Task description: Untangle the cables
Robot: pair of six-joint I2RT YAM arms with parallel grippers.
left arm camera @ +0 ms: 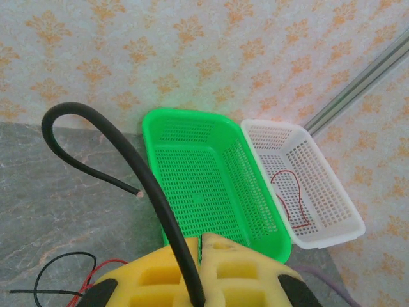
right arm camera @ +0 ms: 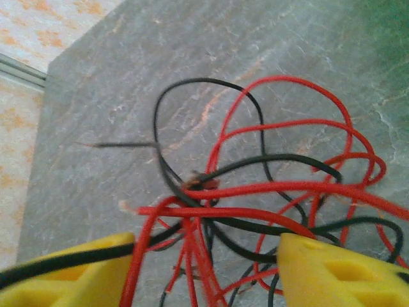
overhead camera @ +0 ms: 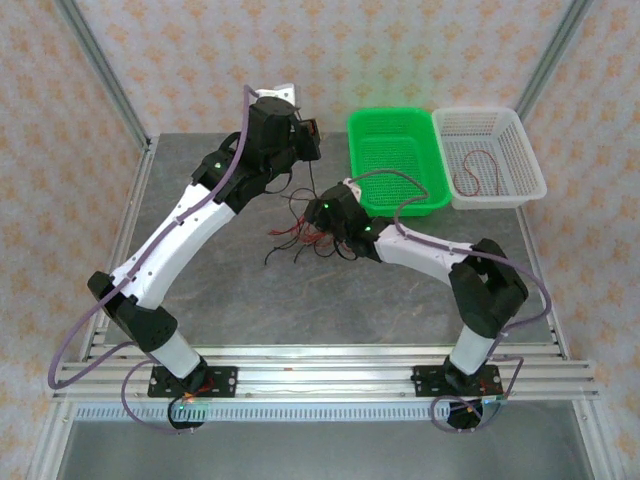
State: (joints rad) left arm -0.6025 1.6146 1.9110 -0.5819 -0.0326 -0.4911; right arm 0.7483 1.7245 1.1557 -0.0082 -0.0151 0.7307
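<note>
A tangle of thin red and black cables (overhead camera: 300,238) lies on the grey table, left of centre. My right gripper (overhead camera: 322,225) is low over it. In the right wrist view its yellow fingers (right arm camera: 77,268) stand apart, the right gripper (right arm camera: 203,248) open, with several red and black cables (right arm camera: 255,192) crossing the gap between them. My left gripper (overhead camera: 308,140) is raised at the back of the table. In the left wrist view the left gripper (left arm camera: 201,242) is shut on one black cable (left arm camera: 137,166), which arcs up and over to a free end. One red cable (left arm camera: 291,192) lies in the white basket (left arm camera: 332,211).
A green basket (overhead camera: 395,160) stands at the back right of the table, with the white basket (overhead camera: 495,155) touching its right side. Metal frame posts rise at the back corners. Thick purple-grey arm cables loop around both arms.
</note>
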